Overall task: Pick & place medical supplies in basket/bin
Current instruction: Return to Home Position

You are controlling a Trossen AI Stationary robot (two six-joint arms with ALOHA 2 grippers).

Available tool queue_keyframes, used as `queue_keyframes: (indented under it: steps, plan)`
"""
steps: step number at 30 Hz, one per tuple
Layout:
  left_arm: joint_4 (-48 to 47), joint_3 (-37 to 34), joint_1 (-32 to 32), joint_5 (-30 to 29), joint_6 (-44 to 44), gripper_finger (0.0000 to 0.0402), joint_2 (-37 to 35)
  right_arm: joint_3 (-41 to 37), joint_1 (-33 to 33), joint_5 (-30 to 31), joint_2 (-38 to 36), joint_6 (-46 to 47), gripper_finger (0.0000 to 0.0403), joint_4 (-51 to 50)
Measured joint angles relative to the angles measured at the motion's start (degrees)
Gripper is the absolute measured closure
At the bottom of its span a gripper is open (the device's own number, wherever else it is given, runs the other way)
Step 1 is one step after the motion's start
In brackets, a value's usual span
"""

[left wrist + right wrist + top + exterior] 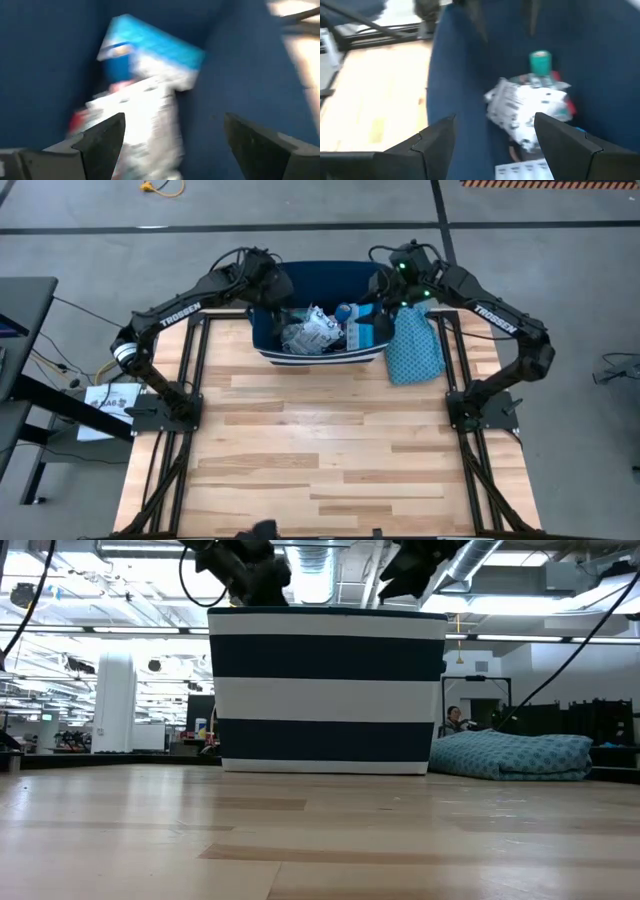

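The dark navy bin (318,315) stands at the table's far edge; in the low view its striped wall (330,690) faces me. Inside lie white printed packets (310,332), a blue box (365,332) and a blue roll (345,311). My left gripper (172,145) hovers open over the bin's left part, above the white packets (145,120) and a blue pack (150,47). My right gripper (495,145) hovers open over the bin's right rim, looking in at the packets (530,112) and a teal roll (540,62). Neither touches anything.
A teal dotted cloth (413,345) lies on the table right of the bin, also in the low view (520,755). The wooden table (330,450) stretches toward the near edge. A person (455,720) sits in the room behind the table.
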Motion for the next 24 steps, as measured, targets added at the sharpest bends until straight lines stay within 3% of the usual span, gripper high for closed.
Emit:
queue_keyframes:
  steps: [4, 7, 17, 24]
  plan:
    - [0.00, 0.00, -0.18, 12.16, -0.72, 0.0079, -0.04, 0.00, -0.19, -4.34, 1.73, -2.26, 0.0143, -0.08]
    - [-0.13, 0.00, -0.35, 13.62, -0.91, 0.0079, -0.04, 0.00, -0.12, -4.85, 2.44, -3.03, 0.0143, -0.06]
    - [-0.43, 0.38, -2.38, 11.94, 0.66, 0.0079, -2.25, 0.00, -0.17, -4.19, 2.12, -3.03, 0.0143, -0.02]
    - [-0.02, 3.65, -7.92, 0.55, 0.26, 0.0079, -11.63, 0.00, 0.71, -5.47, -0.17, -1.32, 0.0143, 0.40]
